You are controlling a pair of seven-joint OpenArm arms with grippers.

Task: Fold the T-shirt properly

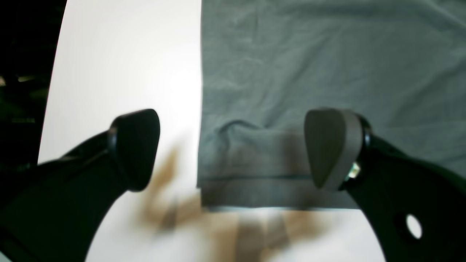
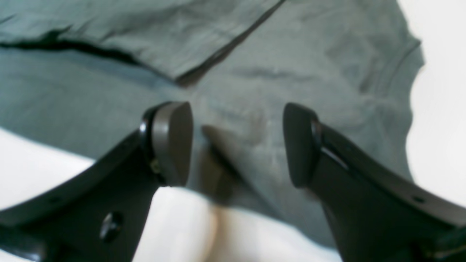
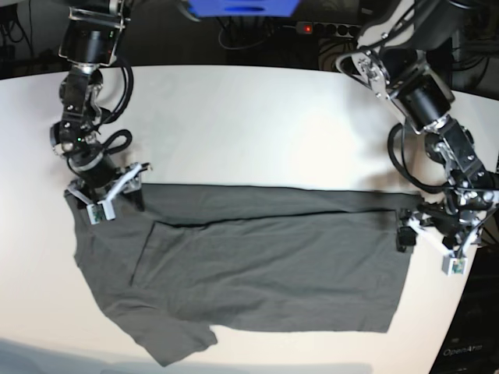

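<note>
The dark grey T-shirt [image 3: 257, 265] lies spread flat on the white table [image 3: 249, 125], its far long edge folded over as a narrow band. One sleeve sticks out at the front left. My left gripper [image 3: 407, 232] is open at the shirt's right far corner. In the left wrist view its jaws [image 1: 233, 149] straddle the hem corner of the shirt [image 1: 327, 65], holding nothing. My right gripper [image 3: 109, 201] is open at the shirt's left far corner. In the right wrist view it [image 2: 235, 143] hovers low over the wrinkled shoulder cloth [image 2: 291, 65], empty.
The table's curved edge [image 1: 49, 102] and dark floor show right of the left gripper. Cables and a power strip [image 3: 327, 29] lie beyond the table's far edge. Bare white tabletop lies behind the shirt.
</note>
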